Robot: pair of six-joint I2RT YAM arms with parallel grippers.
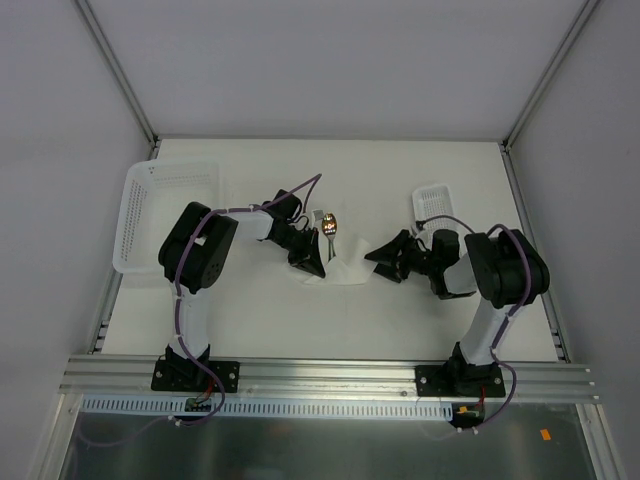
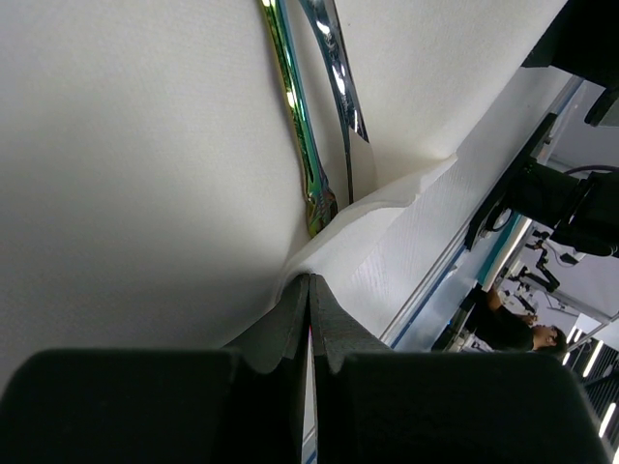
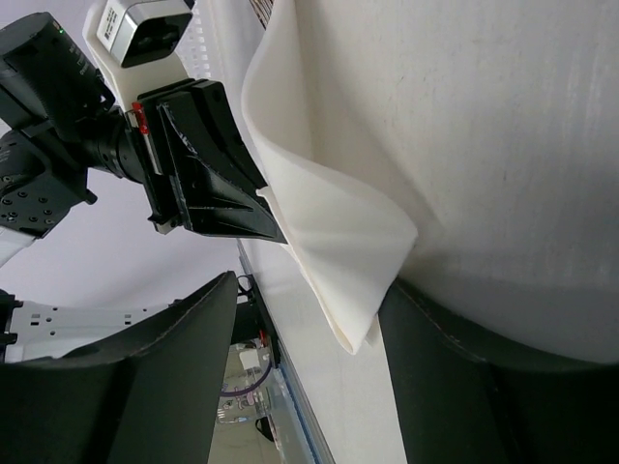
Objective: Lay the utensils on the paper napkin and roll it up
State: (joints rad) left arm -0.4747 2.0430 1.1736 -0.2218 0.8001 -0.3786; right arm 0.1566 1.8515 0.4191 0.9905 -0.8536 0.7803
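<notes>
Rolling the napkin over the cutlery

Watching from the side, I see the left gripper (image 1: 312, 262) clenched on the napkin (image 1: 345, 270), its fingers pinched flat on the paper's edge and lifting that edge off the bench (image 1: 250, 320). Just ahead of its tips the paper curls into a soft fold. Beyond that fold lie the utensils (image 2: 308, 145), side by side with their handles pointing back at the gripper. From above, the spoon (image 1: 331, 226) shows its bowl poking out past the far side of the napkin; I can't pick out the fork there.

The right gripper (image 1: 380, 262) faces it with fingers spread and nothing held. The napkin's raised, doubled corner hangs in the gap between them, held by the left gripper.

My guess is the roll has only begun. The paper looks thin, limp and easy to tear or slip, so it wants a light pinch right at the free edge or corner. The utensils are stiff, smooth metal and likely to slide out, so the fold should be kept snug against them while the roll is turned.
</notes>
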